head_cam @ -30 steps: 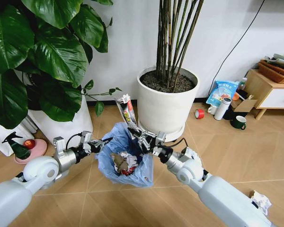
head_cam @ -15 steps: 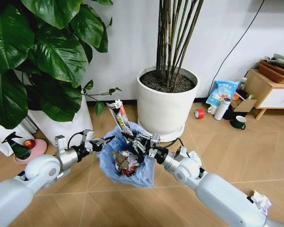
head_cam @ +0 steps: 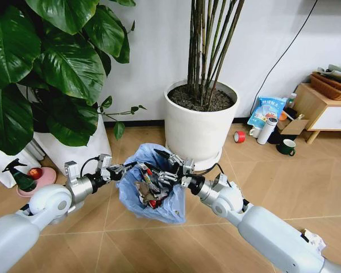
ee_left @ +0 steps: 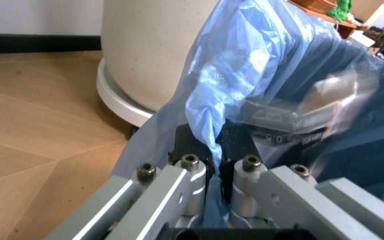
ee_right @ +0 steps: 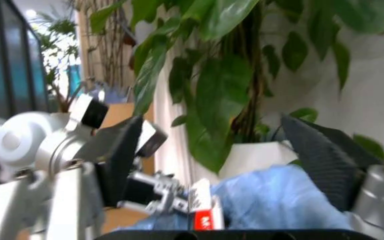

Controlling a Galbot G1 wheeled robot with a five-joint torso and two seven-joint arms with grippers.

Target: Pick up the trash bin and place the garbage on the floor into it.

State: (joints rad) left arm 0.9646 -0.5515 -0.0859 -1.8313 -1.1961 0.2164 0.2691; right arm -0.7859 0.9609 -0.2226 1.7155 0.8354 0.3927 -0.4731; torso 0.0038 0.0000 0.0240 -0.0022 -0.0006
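Here the left hand [head_cam: 120, 168] pinches the trash bin [head_cam: 150, 193] rim (blue bag); the right hand [head_cam: 166, 166] gapes above.

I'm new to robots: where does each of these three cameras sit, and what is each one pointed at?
Head view: from the robot's head, looking down at the trash bin on the floor; both arms show, left gripper and right gripper.
Left wrist view: on the left arm, looking along its gripper clamped on the bin's blue bag.
Right wrist view: on the right arm, facing the plant leaves between open fingers.
All three show the blue bag.
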